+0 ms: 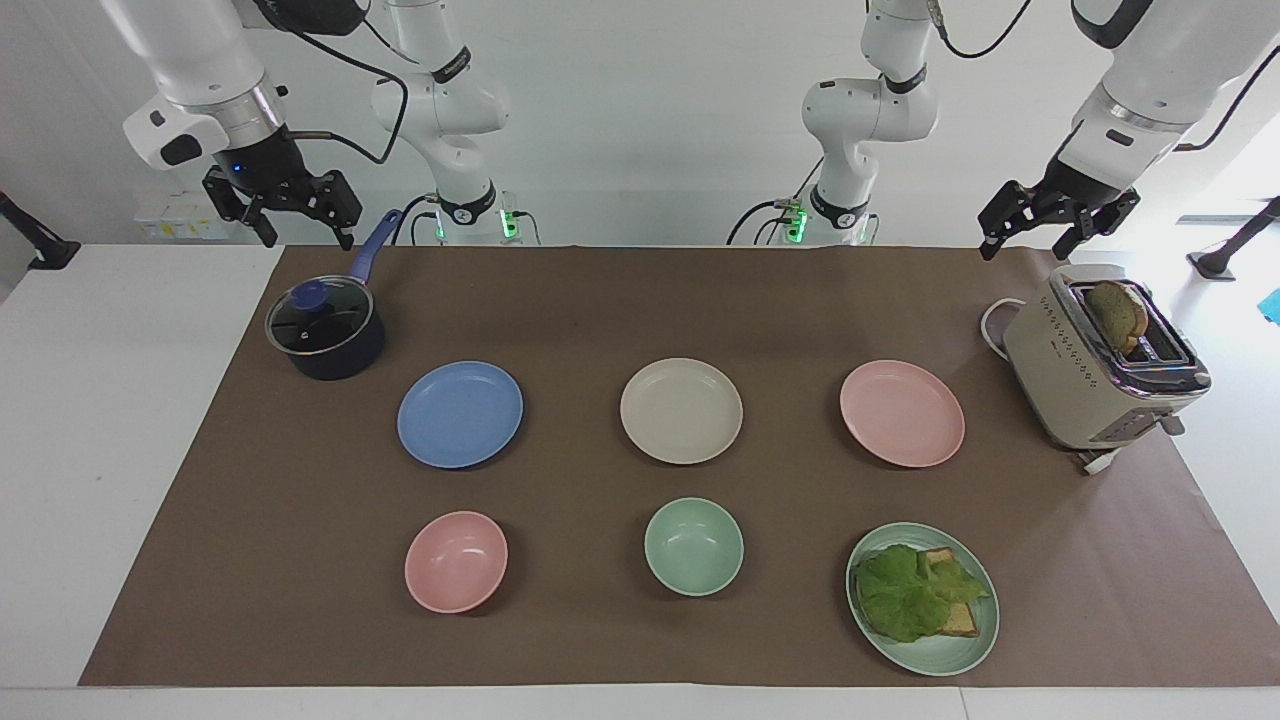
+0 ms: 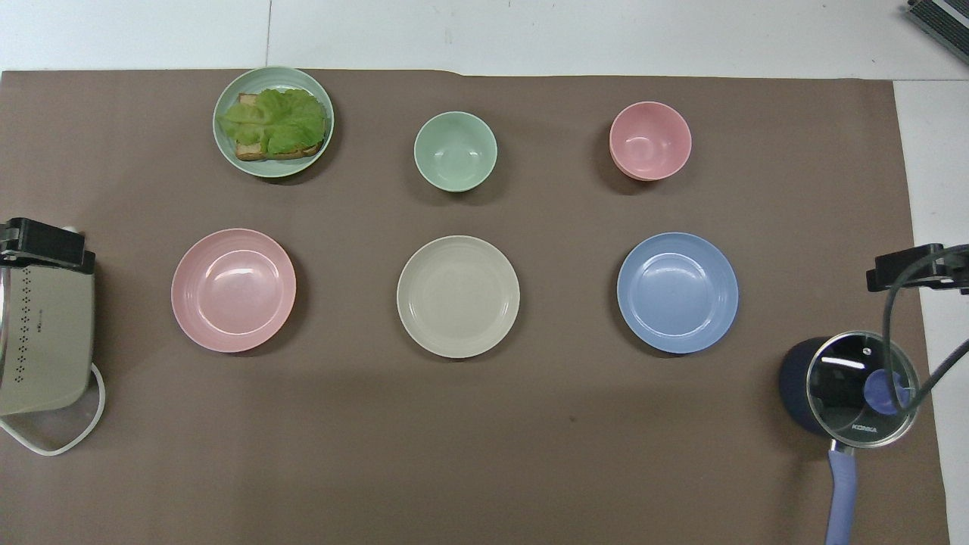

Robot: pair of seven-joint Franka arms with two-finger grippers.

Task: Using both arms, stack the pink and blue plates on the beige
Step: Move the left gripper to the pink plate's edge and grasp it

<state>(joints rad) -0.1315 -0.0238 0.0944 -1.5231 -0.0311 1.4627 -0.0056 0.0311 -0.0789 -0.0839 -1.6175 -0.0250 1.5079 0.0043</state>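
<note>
Three plates lie in a row: the beige plate (image 1: 681, 410) in the middle, the blue plate (image 1: 460, 413) beside it toward the right arm's end, the pink plate (image 1: 902, 413) toward the left arm's. The left gripper (image 1: 1055, 217) hangs open over the toaster (image 1: 1100, 365); the right gripper (image 1: 290, 205), open too, waits.

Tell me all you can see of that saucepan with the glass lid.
The saucepan is small and dark navy, with a long lighter blue handle pointing toward the robots. Its clear glass lid, metal-rimmed with a blue knob, sits closed on top. It stands upright on the brown mat at the right arm's end; nothing grips it.
</note>
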